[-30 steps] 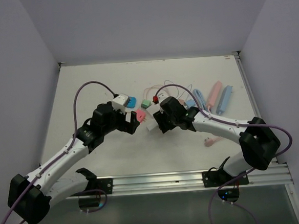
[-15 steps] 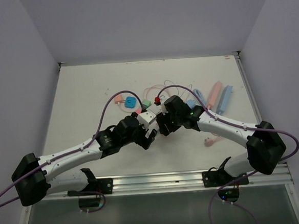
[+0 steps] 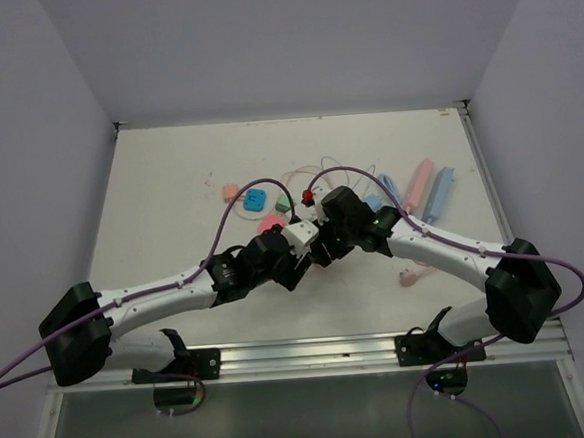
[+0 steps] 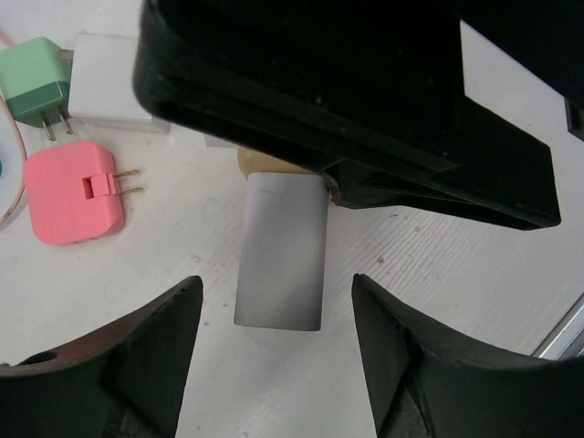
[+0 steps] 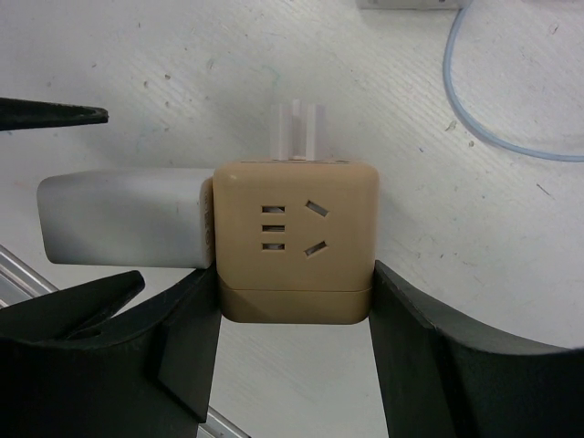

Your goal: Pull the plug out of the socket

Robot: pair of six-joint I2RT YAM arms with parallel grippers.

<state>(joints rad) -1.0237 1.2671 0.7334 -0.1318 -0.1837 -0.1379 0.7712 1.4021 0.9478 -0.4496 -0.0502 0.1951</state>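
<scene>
Bracing the tan socket cube (image 5: pixel 297 239) mid-table, I have the right gripper (image 5: pixel 294 310) clamped on its sides. The grey plug (image 4: pixel 281 251) juts from its left side, between my left gripper's (image 4: pixel 276 301) parted jaws. Next I squeeze, then pull straight out.

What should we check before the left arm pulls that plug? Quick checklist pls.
1. Right end effector clamps tan cube socket: ok, pressed on both sides.
2. White plug seated in socket's side: ok, not yet pulled.
3. Left end effector straddles plug: ok, roughly centred.
4. Left fingers contacting plug: not ok, gaps on both sides.
5. Pink charger clear of pull path: ok, lies off to the side.
6. Prong depth in socket: cannot tell, hidden.
</scene>
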